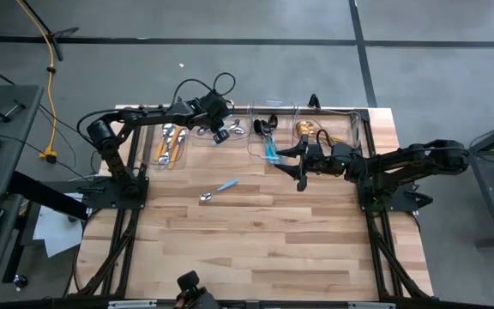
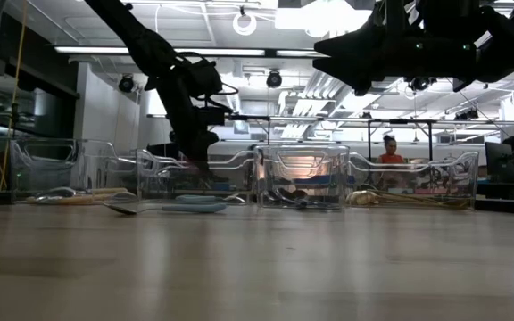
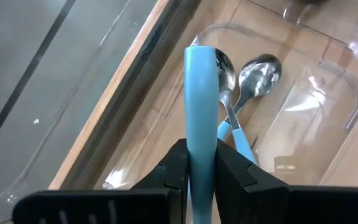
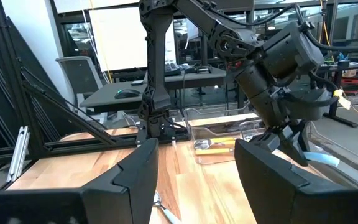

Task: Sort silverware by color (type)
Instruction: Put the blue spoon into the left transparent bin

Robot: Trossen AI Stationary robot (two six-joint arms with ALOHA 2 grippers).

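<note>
left wrist view: light-blue-handled spoon [image 3: 201, 124] in jaws

No legible text, label, brand, number or sign appears in any view: none on the table, the bins, the silverware, the arms or the room behind.

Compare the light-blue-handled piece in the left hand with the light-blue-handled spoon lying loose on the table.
The held piece is clamped by its handle in the left hand, hanging over a clear bin; the loose spoon lies flat on the bare table, ungripped. The held piece's head is hidden; the loose spoon's silver bowl shows. Both have light-blue handles.
</note>
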